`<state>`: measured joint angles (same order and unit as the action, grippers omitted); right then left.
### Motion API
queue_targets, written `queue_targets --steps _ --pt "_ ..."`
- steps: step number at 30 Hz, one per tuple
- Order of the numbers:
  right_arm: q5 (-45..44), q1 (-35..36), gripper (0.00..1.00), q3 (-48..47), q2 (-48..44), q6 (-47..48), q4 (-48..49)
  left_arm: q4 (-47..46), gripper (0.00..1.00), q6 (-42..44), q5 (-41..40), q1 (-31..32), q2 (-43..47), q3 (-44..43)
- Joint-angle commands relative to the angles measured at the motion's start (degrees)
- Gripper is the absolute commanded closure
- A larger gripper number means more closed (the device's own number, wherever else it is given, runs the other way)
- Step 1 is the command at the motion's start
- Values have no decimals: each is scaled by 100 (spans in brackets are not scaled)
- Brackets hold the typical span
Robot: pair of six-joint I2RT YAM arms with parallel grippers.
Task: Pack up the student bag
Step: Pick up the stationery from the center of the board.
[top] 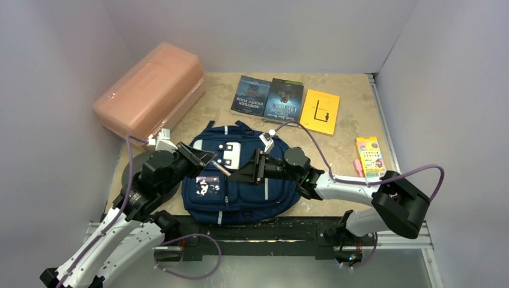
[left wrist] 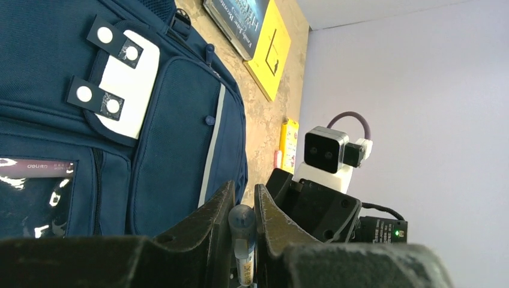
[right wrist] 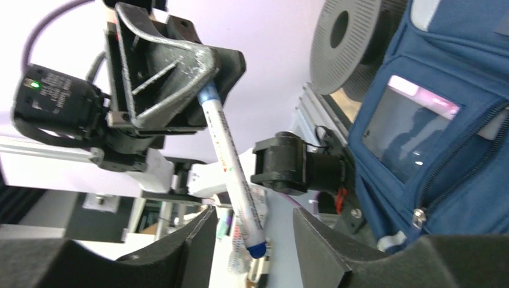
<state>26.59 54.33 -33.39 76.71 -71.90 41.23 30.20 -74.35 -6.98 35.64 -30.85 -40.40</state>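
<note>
**Top view.** Bright, even, diffuse light from overhead. The pale walls carry a faint lavender cast, dimmer toward the upper corners. Soft, short shadows hug the backpack (top: 240,204) and the pink box (top: 150,90) on the table (top: 348,144). Detail is slightly soft throughout.

**Left wrist view.** Backpack fabric is sharp. The left fingers (left wrist: 204,231) in the foreground are dark and blurred.

**Right wrist view.** Background is washed out. There is glare on the bag's clear window (right wrist: 414,141). The pen (right wrist: 231,162) is crisp, and the right fingers (right wrist: 186,246) are out of focus.
</note>
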Motion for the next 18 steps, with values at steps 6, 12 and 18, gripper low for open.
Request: queue_targets --steps 6,12,18 --pt "-144 51 61 239 67 -984 1863 -318 95 -277 -195 -6 -59 -247" --pt "-193 52 65 379 161 -1133 2241 -455 95 -307 -178 -9 -150 -325" --pt "-245 51 90 392 174 -1117 2388 -489 93 -337 -75 -4 -185 -280"
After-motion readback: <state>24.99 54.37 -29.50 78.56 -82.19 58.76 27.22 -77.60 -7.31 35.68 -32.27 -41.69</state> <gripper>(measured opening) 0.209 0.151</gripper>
